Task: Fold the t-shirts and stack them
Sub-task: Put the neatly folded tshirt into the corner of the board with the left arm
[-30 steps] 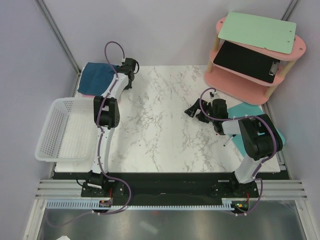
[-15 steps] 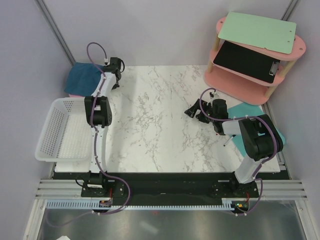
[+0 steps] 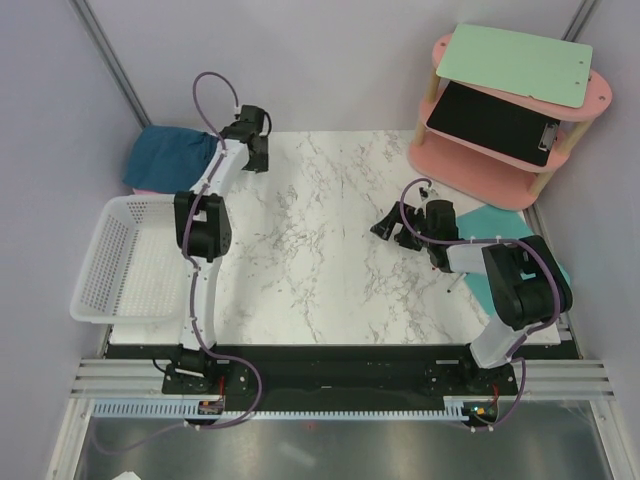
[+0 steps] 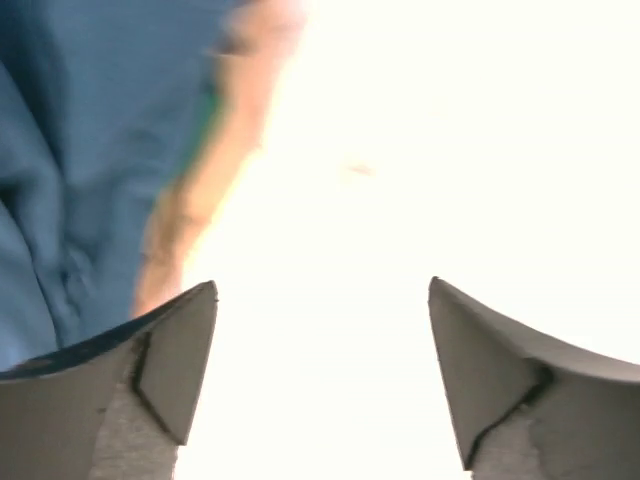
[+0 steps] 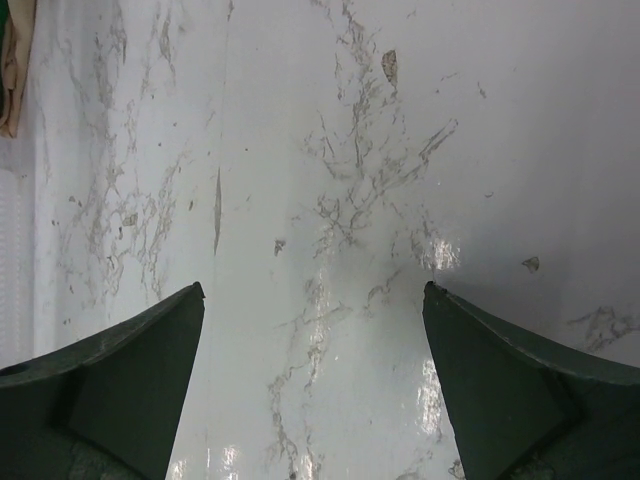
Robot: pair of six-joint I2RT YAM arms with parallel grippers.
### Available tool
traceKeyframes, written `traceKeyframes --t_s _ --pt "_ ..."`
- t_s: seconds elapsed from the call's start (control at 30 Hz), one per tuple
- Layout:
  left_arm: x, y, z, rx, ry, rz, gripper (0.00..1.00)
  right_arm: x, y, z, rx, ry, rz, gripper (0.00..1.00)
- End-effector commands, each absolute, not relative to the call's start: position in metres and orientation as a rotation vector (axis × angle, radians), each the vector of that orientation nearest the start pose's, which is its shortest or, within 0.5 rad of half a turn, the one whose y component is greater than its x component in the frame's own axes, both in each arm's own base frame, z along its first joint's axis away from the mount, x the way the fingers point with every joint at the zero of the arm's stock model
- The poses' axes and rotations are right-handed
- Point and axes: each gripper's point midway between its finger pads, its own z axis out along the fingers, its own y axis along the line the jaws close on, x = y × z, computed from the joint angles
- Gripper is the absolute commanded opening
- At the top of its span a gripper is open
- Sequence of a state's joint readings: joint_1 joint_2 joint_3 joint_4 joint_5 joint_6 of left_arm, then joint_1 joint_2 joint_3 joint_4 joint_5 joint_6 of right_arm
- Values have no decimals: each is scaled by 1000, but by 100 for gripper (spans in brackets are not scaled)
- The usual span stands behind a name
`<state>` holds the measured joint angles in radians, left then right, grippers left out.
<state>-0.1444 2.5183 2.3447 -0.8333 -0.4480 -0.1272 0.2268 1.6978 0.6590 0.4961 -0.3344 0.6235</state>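
The dark teal t-shirt (image 3: 165, 155) lies folded at the table's back left corner, on top of the pink t-shirt (image 3: 142, 190), of which only a thin edge shows. My left gripper (image 3: 258, 160) hovers open just right of this stack, holding nothing. In the left wrist view the teal t-shirt (image 4: 80, 170) fills the left side with the pink t-shirt's edge (image 4: 200, 190) beside it, and my left gripper (image 4: 320, 290) stands wide over the bright tabletop. My right gripper (image 3: 388, 230) is open low over the marble at centre right. The right wrist view shows my right gripper (image 5: 315, 290) with nothing between its fingers.
A white mesh basket (image 3: 130, 260) stands at the table's left edge, in front of the stack. A pink two-tier shelf (image 3: 480, 170) with a green clipboard (image 3: 515, 62) and a black clipboard (image 3: 495, 120) stands back right. A turquoise mat (image 3: 495, 218) lies under the right arm.
The left gripper carried the teal t-shirt leftward into the corner, then opened, let go of it and drew back to the right. The right arm barely moved.
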Motion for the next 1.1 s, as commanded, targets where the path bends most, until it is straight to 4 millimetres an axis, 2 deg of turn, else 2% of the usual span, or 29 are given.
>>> traceKeyframes --t_s 0.0,0.03,0.07,0.1,0.13,0.17,0.2,0.23,0.27,0.3,0.33,0.37,0.4,0.43,0.5,0.53,0.6,0.63,0.8,0.9,1.07 --pt "571 -98 171 -4 2316 192 99 366 155 31 207 2310 704 98" --pt "561 -107 163 13 2346 157 100 367 153 40 192 2292 684 98" --pt "553 -122 173 29 2334 95 100 367 145 41 185 2302 626 98" --pt "545 -135 173 53 2343 19 100 370 142 49 173 2289 595 98" --pt "533 -141 151 60 2383 -9 100 372 139 61 159 2263 573 98" --pt "523 -150 158 77 2373 -62 100 371 130 61 172 2275 511 98" --pt "514 -157 152 60 2388 -114 100 374 126 69 150 2258 477 98" --pt "498 -161 126 64 2432 -135 100 375 122 81 146 2230 455 98" --pt "489 -163 122 59 2434 -165 100 373 118 84 144 2235 430 98" --pt "479 -167 130 40 2413 -213 100 375 112 90 150 2218 387 98" --pt "455 -166 105 47 2467 -216 100 374 109 100 150 2193 376 98" --pt "454 -169 106 40 2435 -244 100 372 107 103 149 2193 364 98" --pt "444 -172 117 39 2408 -290 100 371 105 112 151 2169 358 98" --pt "426 -171 99 53 2447 -287 100 370 101 115 162 2159 335 98" --pt "413 -168 103 54 2428 -279 100 368 95 121 167 2138 311 98" --pt "400 -166 93 60 2457 -257 100 366 93 122 170 2138 300 98" --pt "387 -165 89 56 2472 -258 100 364 91 124 175 2129 289 98" --pt "375 -166 85 72 2484 -260 100 360 88 118 169 2153 261 98" --pt "348 -152 62 63 2535 -177 100 353 68 106 207 2206 117 98" --pt "342 -144 56 57 2547 -142 100 352 63 105 219 2211 79 98" --pt "343 -140 62 62 2513 -124 100 354 59 107 225 2209 53 98"
